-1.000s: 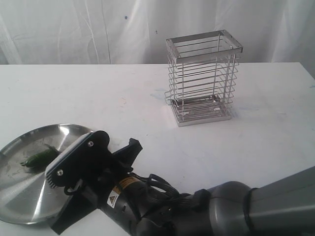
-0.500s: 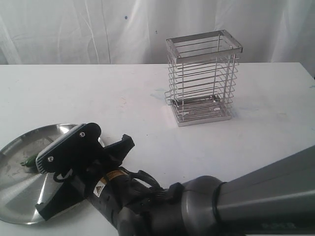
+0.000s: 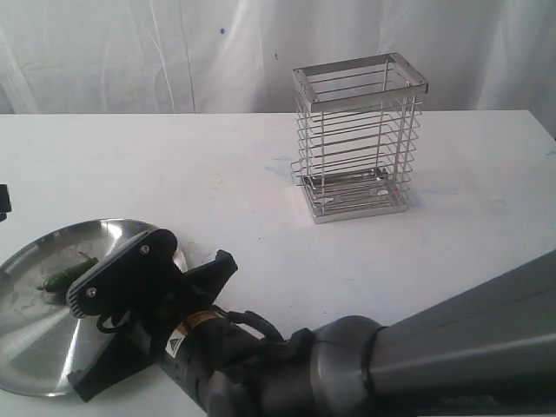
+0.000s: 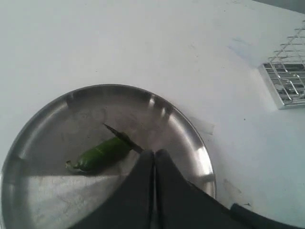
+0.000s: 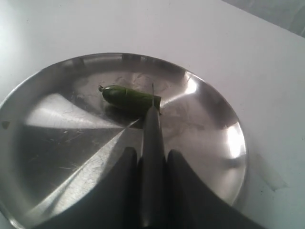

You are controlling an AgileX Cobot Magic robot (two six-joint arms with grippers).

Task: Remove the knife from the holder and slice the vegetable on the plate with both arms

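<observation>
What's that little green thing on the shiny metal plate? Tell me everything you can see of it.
The small dark green stubby vegetable has glossy skin and a tiny stem nub at one end. It lies on its side on the round stainless steel plate, off its middle. The dark pointed blade of the black-handled knife meets its other end; whether it bites in cannot be told.

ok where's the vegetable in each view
Exterior view: vegetable at the left, on the plate.
Left wrist view: vegetable near the plate's middle, knife blade at one end.
Right wrist view: vegetable on the plate, at the knife's tip.
Shared landmark: the steel plate, in all three.
</observation>
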